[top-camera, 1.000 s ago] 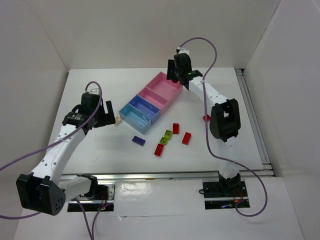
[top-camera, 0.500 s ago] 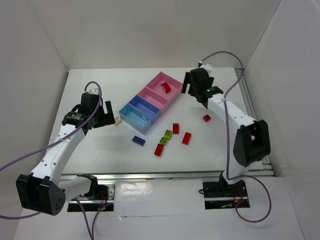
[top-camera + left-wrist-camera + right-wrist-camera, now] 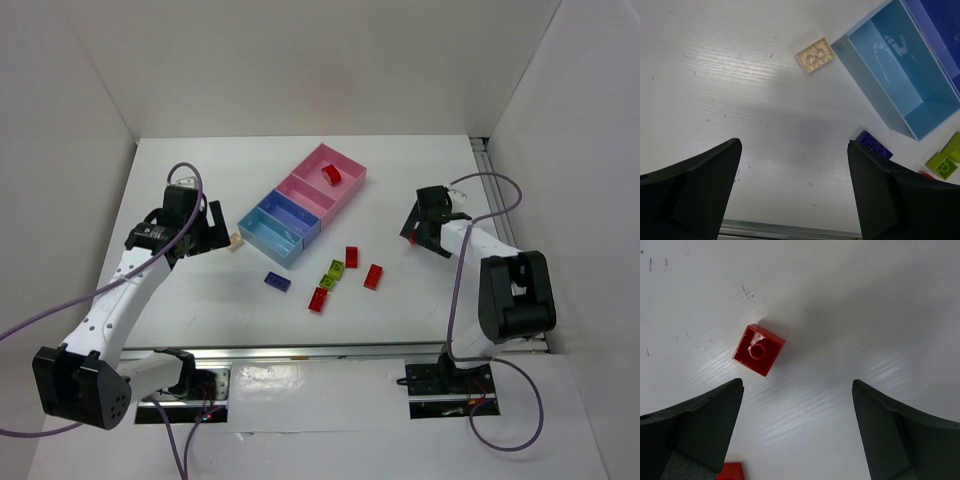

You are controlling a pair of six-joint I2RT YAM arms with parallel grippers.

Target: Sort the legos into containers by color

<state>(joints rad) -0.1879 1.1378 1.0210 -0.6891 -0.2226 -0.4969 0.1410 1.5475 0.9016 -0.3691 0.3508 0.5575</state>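
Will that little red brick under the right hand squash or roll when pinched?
The red brick probably stays stiff: crisp square edges. It lies flat on the table, so rolling seems unlikely. Its glossy sheen suggests it might slip.

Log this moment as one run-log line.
left end effector: open, tan lego ahead | right end effector: open, small red brick ahead | far pink tray: contains red lego

Red lego (image 3: pixel 331 175) in pink tray (image 3: pixel 315 165) (far end)
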